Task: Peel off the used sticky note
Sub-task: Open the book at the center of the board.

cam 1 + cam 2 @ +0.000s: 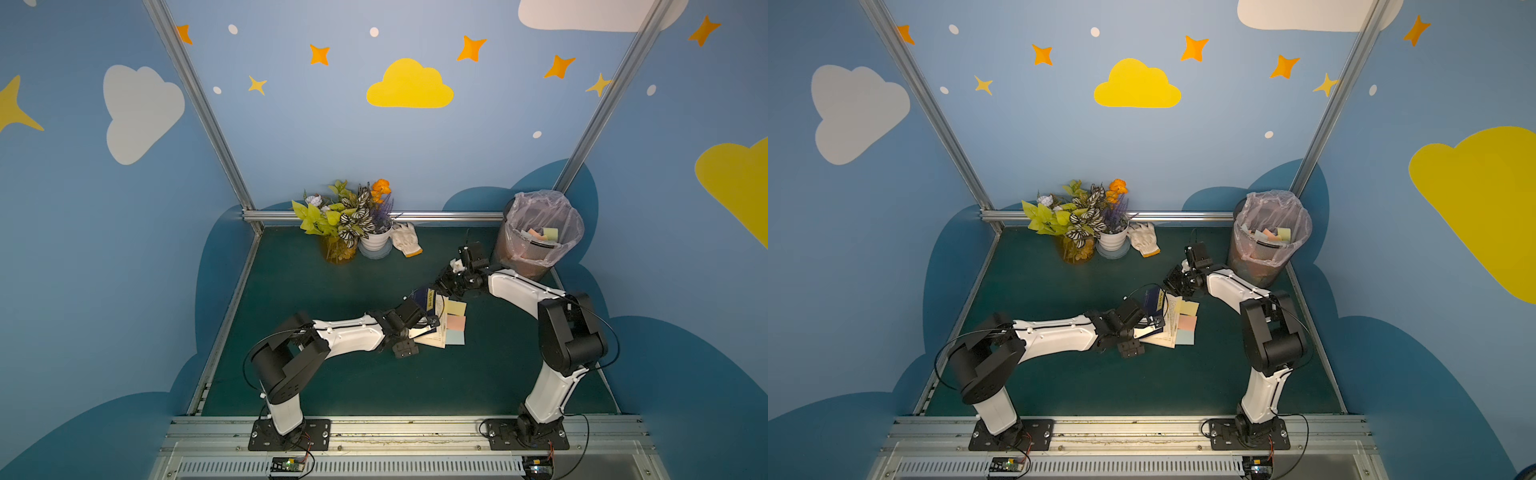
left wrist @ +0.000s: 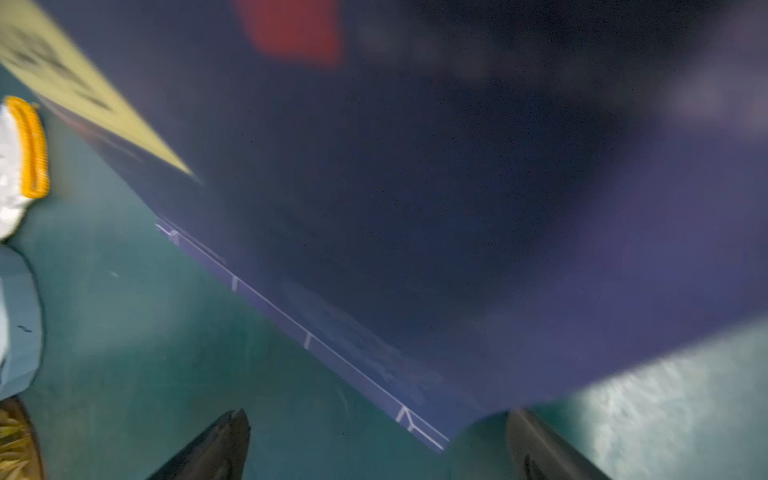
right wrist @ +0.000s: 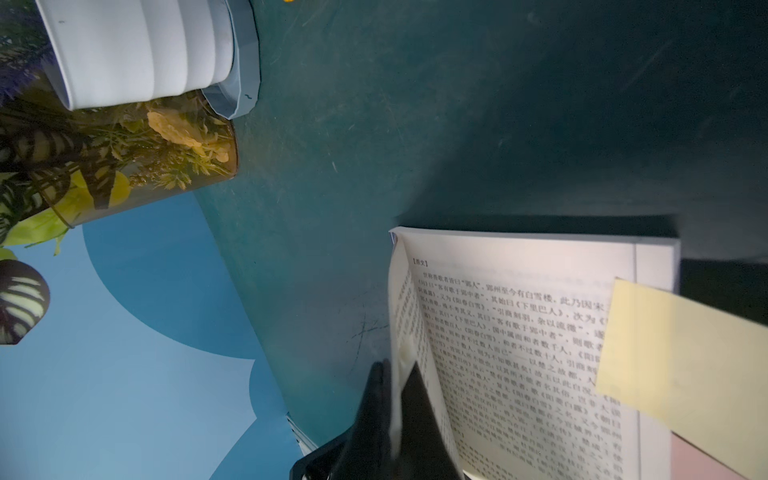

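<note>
Yellow sticky note beside right jaws, tight on a lifted page; left jaws agape.

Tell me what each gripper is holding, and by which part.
The right gripper is shut on a page of the open book, pinching its edge. The left gripper is open beside the raised cover and grips nothing.
</note>
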Motion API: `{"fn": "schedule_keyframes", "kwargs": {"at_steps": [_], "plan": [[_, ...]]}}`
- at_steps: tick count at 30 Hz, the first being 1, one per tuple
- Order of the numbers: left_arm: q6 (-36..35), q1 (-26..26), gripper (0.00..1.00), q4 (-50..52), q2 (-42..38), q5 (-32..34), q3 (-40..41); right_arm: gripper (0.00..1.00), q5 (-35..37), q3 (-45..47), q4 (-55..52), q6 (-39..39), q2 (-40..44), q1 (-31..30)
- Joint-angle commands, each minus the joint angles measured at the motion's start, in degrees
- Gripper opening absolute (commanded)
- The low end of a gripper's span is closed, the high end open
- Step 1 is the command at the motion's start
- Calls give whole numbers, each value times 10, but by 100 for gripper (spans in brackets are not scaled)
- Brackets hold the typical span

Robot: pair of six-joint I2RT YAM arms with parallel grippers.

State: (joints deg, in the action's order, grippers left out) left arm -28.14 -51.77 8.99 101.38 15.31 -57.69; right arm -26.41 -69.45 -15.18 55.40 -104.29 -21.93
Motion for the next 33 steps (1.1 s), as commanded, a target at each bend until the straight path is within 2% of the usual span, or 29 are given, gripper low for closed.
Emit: {"fn": "schedule_keyframes", "kwargs": {"at_steps": [1, 17, 24, 26, 30, 33], "plan": [[-5, -2, 100, -32, 14, 20, -13, 0, -12, 0, 15, 6, -10, 3], [-7, -8, 100, -57, 8, 4, -9, 0, -13, 1, 28, 16, -17, 4], [-14, -9, 99, -80, 9, 27, -3, 0, -12, 2, 29, 17, -16, 5], [-16, -8, 92, -80, 2, 25, 2, 0, -12, 2, 27, 17, -17, 5], [-19, -8, 71, -73, -10, 25, 11, 1, -5, -3, 15, 7, -18, 6], [-16, -7, 57, -73, -14, 26, 16, 10, 2, -7, 0, -6, -17, 7]]}}
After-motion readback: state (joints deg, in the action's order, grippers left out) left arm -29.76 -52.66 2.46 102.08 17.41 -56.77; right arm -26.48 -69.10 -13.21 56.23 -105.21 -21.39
